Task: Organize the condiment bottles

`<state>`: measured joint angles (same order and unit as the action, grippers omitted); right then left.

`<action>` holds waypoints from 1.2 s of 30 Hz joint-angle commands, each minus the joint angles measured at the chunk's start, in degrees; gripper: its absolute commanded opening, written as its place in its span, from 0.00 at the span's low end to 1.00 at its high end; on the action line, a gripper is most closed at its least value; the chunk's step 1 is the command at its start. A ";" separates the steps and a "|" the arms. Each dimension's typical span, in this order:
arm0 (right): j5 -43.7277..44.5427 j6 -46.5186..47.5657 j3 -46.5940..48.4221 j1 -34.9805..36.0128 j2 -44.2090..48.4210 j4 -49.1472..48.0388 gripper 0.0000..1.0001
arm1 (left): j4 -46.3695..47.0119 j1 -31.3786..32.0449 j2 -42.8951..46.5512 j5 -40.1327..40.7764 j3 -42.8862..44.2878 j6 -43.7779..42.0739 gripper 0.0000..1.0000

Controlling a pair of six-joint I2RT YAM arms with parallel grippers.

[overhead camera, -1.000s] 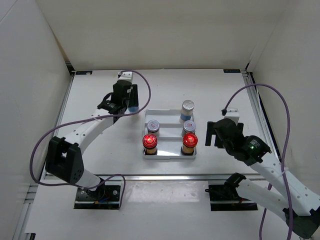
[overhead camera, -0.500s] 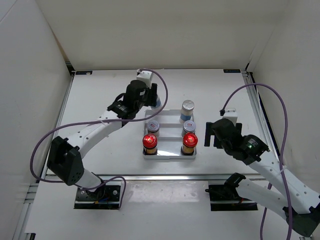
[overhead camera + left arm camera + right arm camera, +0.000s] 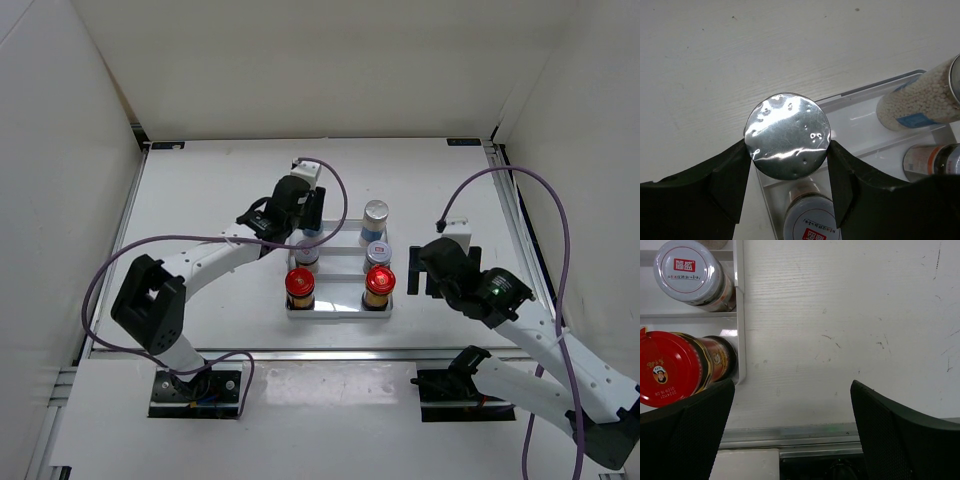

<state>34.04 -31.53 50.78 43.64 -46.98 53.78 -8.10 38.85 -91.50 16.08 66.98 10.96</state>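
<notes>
My left gripper (image 3: pixel 306 213) is shut on a taller silver-capped bottle (image 3: pixel 787 136) and holds it over the back-left corner of the white stepped tray (image 3: pixel 340 313). The other tall silver-capped bottle (image 3: pixel 375 215) stands at the tray's back right. Two short jars with labelled silver lids, one on the left (image 3: pixel 306 252) and one on the right (image 3: pixel 378 252), stand in the middle row. Two red-capped amber bottles, left (image 3: pixel 299 283) and right (image 3: pixel 380 280), stand in the front row. My right gripper (image 3: pixel 425 270) is open and empty just right of the tray.
In the right wrist view the tray wall (image 3: pixel 740 315) is at the left, with bare table beyond it and a metal rail (image 3: pixel 815 432) at the table's near edge. White walls close in the table on three sides.
My left arm has carried the silver-capped bottle from the back left of the table rightward to over the tray's back-left corner. The right arm has barely moved.
</notes>
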 commanded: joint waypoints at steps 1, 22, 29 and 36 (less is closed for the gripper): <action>1.73 -1.43 1.69 0.75 -0.04 0.27 1.00 | 4.93 0.96 1.68 2.47 0.08 -0.24 0.35; 3.93 -3.09 2.74 0.75 -2.67 1.86 1.00 | -7.28 1.49 12.18 13.19 9.93 -3.31 1.00; 3.40 -3.10 3.88 0.75 -2.68 3.00 1.00 | 1.23 0.71 37.95 18.19 -12.98 -18.51 1.00; 0.06 -1.00 1.78 0.75 0.31 -0.42 1.00 | 12.92 -0.18 58.62 18.82 -36.73 -23.18 1.00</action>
<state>34.76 -32.86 52.29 44.01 -47.46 55.51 0.10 38.28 -35.73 33.61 35.73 -8.84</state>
